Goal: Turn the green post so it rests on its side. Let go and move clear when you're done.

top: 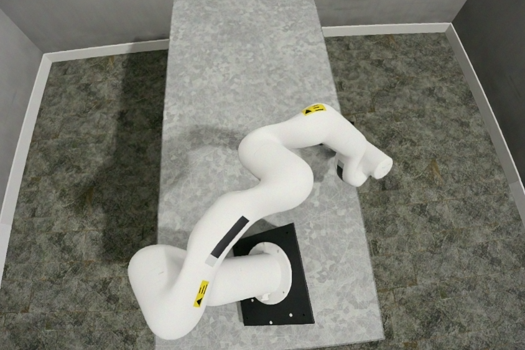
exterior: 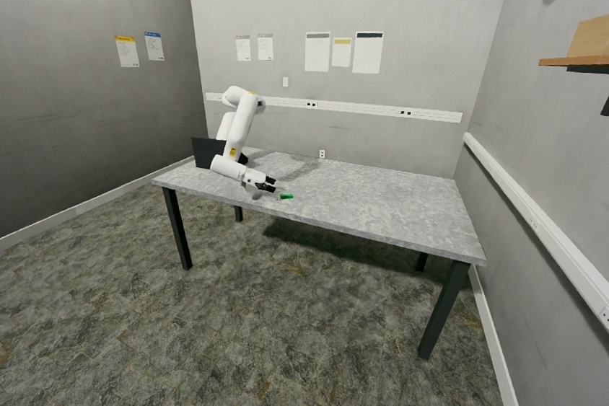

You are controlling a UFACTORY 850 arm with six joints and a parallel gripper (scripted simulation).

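The green post (exterior: 286,196) lies on its side on the grey table, near the table's front edge in the side view. My gripper (exterior: 270,184) is open and empty, tilted low over the table, with its fingertips just left of the post and a small gap between them. In the overhead view the post and the fingers are hidden under my wrist (top: 352,148), which reaches over the table's right edge.
The black base plate (top: 275,278) holds the arm at the table's near end in the overhead view. The table edge runs close beside the post. Walls enclose the room on all sides.
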